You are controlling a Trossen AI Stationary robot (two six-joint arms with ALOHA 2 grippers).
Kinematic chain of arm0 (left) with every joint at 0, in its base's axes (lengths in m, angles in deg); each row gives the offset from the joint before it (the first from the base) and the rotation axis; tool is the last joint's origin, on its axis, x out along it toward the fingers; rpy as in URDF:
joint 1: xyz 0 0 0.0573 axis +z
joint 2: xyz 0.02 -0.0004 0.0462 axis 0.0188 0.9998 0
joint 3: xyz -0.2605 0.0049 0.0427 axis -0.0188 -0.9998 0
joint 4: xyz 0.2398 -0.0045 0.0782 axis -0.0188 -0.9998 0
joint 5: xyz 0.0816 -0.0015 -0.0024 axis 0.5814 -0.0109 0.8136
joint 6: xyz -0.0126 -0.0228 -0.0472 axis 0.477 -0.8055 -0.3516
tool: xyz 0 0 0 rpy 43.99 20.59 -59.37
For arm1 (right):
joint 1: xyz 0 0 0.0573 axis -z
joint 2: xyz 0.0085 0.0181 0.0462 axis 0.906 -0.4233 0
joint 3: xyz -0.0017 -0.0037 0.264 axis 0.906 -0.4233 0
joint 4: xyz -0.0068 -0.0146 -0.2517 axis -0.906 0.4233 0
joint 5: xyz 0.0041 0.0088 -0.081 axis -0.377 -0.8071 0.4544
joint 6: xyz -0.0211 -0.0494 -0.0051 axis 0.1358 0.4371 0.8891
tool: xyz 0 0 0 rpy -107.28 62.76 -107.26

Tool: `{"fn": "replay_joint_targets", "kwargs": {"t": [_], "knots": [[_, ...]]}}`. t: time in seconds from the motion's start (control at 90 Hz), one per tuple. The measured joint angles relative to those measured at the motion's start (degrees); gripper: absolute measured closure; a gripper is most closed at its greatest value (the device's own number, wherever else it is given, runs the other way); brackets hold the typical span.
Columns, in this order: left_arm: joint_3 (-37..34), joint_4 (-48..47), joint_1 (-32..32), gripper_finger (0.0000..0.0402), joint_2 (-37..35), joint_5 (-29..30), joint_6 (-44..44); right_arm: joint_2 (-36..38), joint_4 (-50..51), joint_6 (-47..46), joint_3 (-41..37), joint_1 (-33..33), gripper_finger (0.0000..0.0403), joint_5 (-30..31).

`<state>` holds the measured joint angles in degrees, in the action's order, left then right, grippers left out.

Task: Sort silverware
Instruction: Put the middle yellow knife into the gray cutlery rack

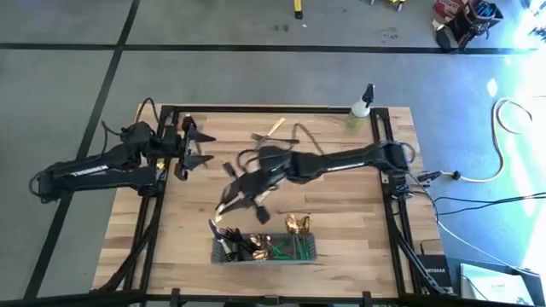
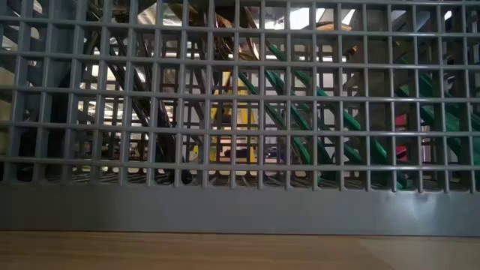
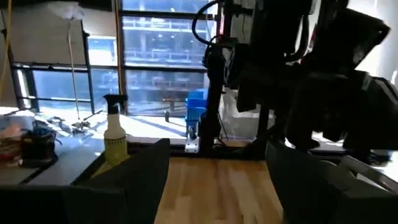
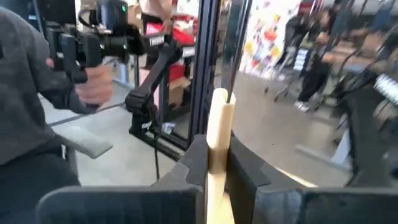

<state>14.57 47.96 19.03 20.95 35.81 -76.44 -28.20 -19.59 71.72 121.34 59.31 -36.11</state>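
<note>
Right jaws [image 4: 217, 177] clamp a cream-handled utensil [image 4: 217, 143] above the table; left jaws [image 1: 194, 147] spread wide, empty

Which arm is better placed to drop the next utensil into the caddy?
Right: its pincer grips a cream-handled utensil near the caddy. The left pincer waits open at the table's edge.

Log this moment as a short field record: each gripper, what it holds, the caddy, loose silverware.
right gripper: over mid-table, shut on a cream-handled utensil, its handle standing between the fingers
left gripper: open, waiting at the table's left side, holding nothing
caddy: grey mesh caddy at the near edge, already holding dark, gold and green-handled pieces
loose silverware: a few pieces lie near the far edge
spray bottle: at the far right corner
bystander: a person's hand holds another robot arm beyond the table
</note>
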Motion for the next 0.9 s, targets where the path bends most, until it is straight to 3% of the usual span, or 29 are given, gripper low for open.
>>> {"fn": "replay_joint_targets", "kwargs": {"t": [0.111, 0.267, 0.6, 0.9], "knots": [[0.0, -2.5, -0.8, 0.0151, -0.9, -0.1, -1.4, -4.8, 4.5, -0.6, 6.1, -1.1, 0.0391, -0.1], [-0.4, -4.9, -2.2, 0.0151, -1.6, -0.1, -0.7, -6.7, 6.3, -2.7, 7.6, -3.5, 0.0391, -1.2], [-6.8, -3.6, -5.8, 0.0151, -1.4, 4.2, -2.3, -9.9, 7.1, -5.2, 7.5, -7.7, 0.0383, 14.2], [-11.9, -0.2, -10.1, 0.0151, -2.0, 4.6, -6.9, -12.4, 7.8, -7.0, 7.5, -6.9, 0.0392, 15.5]]}}
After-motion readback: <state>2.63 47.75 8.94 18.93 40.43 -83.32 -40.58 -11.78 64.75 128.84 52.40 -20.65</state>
